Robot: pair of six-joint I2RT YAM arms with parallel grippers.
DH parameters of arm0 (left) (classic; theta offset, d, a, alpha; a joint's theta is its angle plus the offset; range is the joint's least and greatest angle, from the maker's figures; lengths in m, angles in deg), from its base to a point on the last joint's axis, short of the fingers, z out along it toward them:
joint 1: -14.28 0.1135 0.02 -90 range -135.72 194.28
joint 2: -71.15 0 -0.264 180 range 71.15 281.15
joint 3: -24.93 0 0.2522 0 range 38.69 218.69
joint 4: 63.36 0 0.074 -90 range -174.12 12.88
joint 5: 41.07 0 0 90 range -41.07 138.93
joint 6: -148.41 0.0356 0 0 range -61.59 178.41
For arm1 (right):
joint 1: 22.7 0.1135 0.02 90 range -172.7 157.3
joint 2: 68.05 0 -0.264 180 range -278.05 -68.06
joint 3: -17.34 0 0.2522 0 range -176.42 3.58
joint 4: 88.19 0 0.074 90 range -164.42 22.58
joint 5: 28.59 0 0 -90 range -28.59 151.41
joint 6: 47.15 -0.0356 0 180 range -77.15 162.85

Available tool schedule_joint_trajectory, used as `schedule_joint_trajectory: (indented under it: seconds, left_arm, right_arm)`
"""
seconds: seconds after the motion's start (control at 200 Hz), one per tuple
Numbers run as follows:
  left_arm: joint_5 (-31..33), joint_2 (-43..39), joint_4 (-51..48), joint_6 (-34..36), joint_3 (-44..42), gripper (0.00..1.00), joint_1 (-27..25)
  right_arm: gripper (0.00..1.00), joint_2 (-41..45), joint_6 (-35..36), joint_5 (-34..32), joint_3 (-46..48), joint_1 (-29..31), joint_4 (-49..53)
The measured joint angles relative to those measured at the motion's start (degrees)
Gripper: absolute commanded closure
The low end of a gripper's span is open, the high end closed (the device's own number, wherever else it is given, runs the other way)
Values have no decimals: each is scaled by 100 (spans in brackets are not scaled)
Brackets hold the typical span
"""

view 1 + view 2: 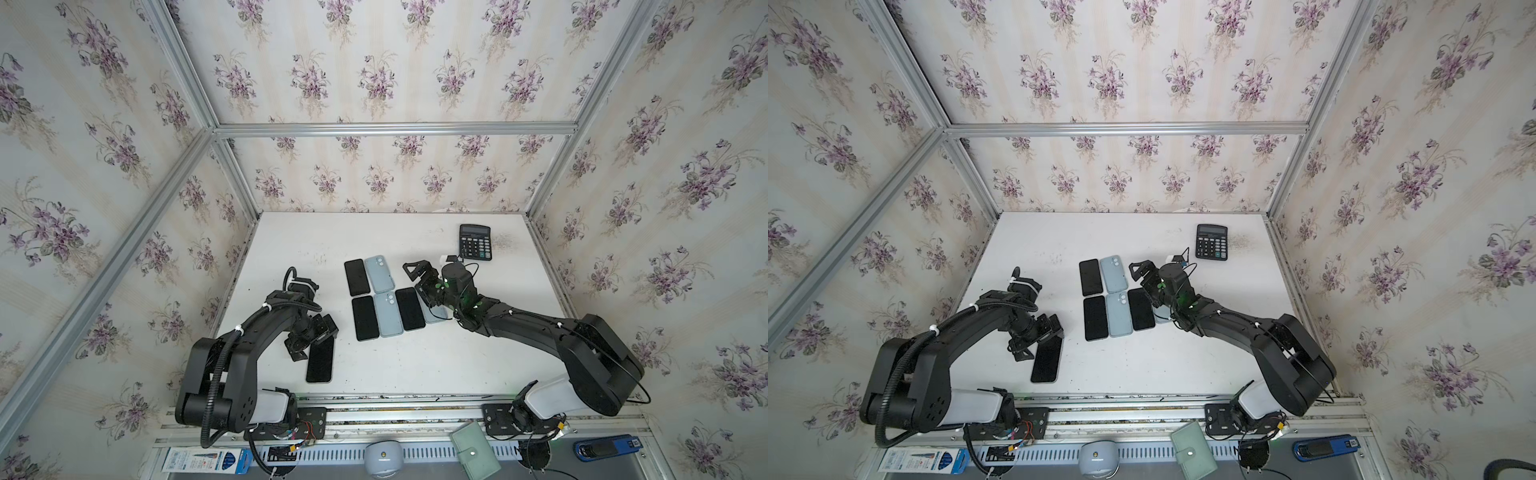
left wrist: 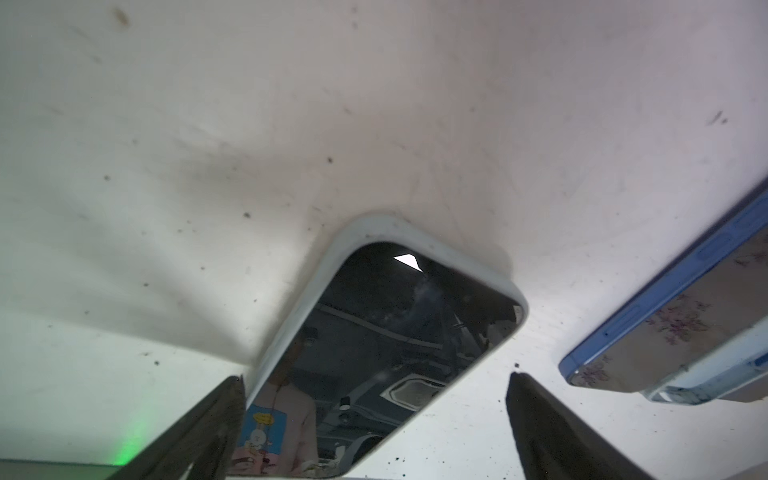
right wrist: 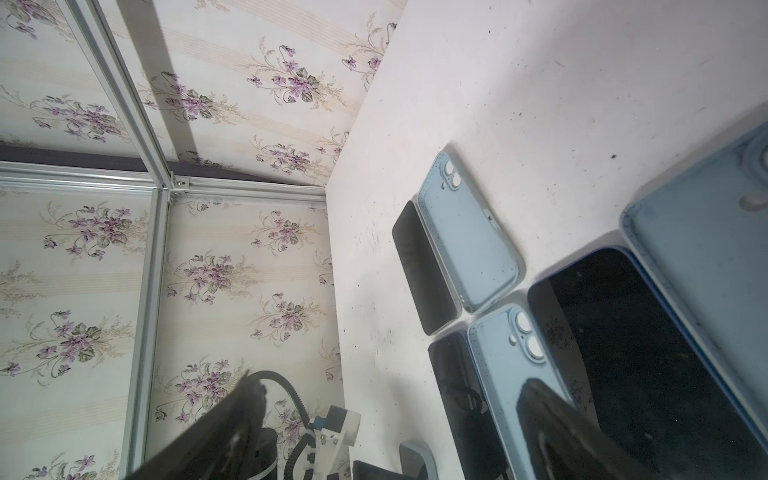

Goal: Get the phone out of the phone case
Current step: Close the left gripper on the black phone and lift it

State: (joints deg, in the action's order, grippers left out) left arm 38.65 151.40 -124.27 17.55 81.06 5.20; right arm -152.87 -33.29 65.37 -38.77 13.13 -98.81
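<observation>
Case rim around phone | clear in left wrist view

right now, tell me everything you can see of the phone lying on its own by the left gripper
The phone lies flat and screen up on the white table, apart from the grouped phones and cases. Its glass is dark, glossy and unlit, and reflects the surroundings. It has rounded corners and sits in a pale, matte-looking case whose rim frames the screen. The open left gripper straddles one end. Whether it touches the case is unclear.
</observation>
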Motion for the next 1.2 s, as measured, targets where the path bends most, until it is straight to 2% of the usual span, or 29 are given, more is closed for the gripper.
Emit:
schedule_joint_trajectory:
  seconds: [0.29, 0.575, 0.76, 0.949, 1.199]
  left_arm:
    - [597, 330, -284, 142, 48, 0, -603]
    - [717, 664, -350, 332, 184, 2, -763]
    - [695, 684, -310, 468, 212, 8, -778]
    - [595, 699, -205, 588, 179, 20, -765]
    - [568, 656, -188, 625, 179, 28, -658]
  right_arm:
    - [1, 133, -39, -22, 17, 0, -28]
    - [2, 162, -59, -22, 61, 0, -50]
    - [2, 184, -57, -22, 81, 2, -59]
    - [2, 195, -57, -17, 92, 4, -59]
    - [2, 212, -57, 11, 160, 52, -44]
